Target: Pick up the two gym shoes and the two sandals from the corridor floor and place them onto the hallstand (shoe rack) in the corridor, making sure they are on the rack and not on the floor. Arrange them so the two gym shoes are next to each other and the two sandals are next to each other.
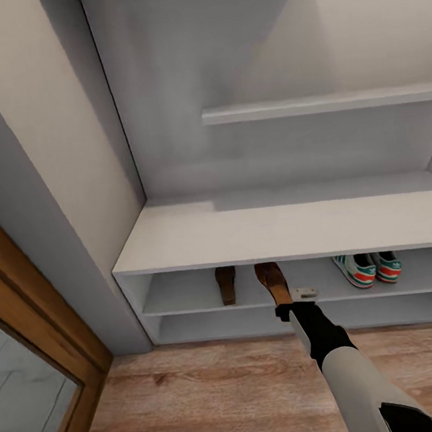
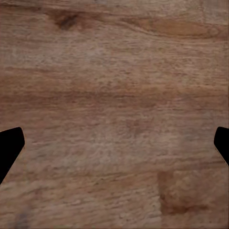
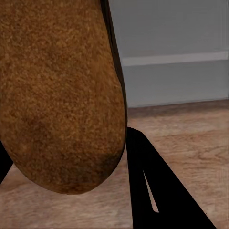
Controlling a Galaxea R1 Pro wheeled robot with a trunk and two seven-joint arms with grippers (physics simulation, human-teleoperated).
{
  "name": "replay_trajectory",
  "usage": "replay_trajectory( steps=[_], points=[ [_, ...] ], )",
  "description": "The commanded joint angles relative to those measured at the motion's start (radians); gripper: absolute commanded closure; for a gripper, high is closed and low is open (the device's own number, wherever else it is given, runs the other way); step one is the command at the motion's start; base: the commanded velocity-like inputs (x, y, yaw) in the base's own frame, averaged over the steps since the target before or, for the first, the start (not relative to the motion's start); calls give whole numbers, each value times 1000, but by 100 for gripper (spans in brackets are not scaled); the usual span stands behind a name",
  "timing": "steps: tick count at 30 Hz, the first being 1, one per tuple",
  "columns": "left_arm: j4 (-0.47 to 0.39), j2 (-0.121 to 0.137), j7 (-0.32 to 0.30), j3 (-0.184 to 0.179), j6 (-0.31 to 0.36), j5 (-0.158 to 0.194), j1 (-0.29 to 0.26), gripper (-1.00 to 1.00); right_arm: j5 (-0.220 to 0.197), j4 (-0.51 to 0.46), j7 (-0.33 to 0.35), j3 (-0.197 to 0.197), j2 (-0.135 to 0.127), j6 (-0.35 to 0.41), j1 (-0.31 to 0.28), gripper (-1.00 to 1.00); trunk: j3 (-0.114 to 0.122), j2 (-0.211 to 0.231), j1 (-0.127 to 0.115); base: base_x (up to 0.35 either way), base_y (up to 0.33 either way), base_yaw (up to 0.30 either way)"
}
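Right fingers (image 3: 143, 191) pinching a sandal (image 1: 274, 284) by its heel end, the black fingers (image 1: 286, 313) just at the front edge of the upper shoe tier. Seen along the right wrist, tan suede footbed of that sandal (image 3: 59, 90) close up, one dark finger alongside it, grey rack board and wood floor (image 3: 191, 138) behind. Sandal held lengthwise, toe pointing into the upper tier of the shoe rack (image 1: 185, 294), heel sticking out past the shelf edge; cannot tell whether resting on the shelf or held just above it. Small pale grey block of the right gripper just beside the fingers. Second sandal (image 1: 226, 284) lying on the same tier, near the held one, a gap between them. Two gym shoes (image 1: 368, 268) side by side on that tier too, touching or nearly so, well apart from the sandals. Bench top of the rack (image 1: 291, 223) above the tier, a wall shelf (image 1: 324, 103) higher up, lower tier beneath. Left fingers (image 2: 10, 145) spread wide, dark tips at both edges of the left wrist view, over bare wood floor (image 2: 114, 95). Wooden door frame (image 1: 32, 313) at the left of the head view, beside the grey wall
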Motion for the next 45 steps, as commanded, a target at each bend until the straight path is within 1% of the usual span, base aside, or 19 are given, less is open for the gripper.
replay_trajectory(
  steps=[1, 10, 33, 42, 45],
  points=[
    [1, 0, -6, 8, -3, -6, -1, -100, 7, -2, 1, -5, 1, 5, -1, 100, -1, 0, 0, 336, 0, 0],
    [1, 0, -7, 8, -3, -6, -1, -100, 7, -2, 1, -5, 1, 5, -1, 100, -1, 0, 0, 314, 80, 0],
    [1, 0, -7, 8, -3, -9, -1, -100, 5, 0, 1, -5, 1, 4, -1, 100, -1, 0, 0, 40, 42, 0],
    [1, 0, -7, 8, -3, -8, -1, -100, 5, 0, 1, -5, 1, 5, -1, 100, -40, -63, 35, 0, 0, 0],
    [1, 0, -7, 8, -3, -8, -1, -100, 5, 0, 1, -5, 1, 5, -1, 100, -42, -63, 35, 0, 0, 0]
  ],
)
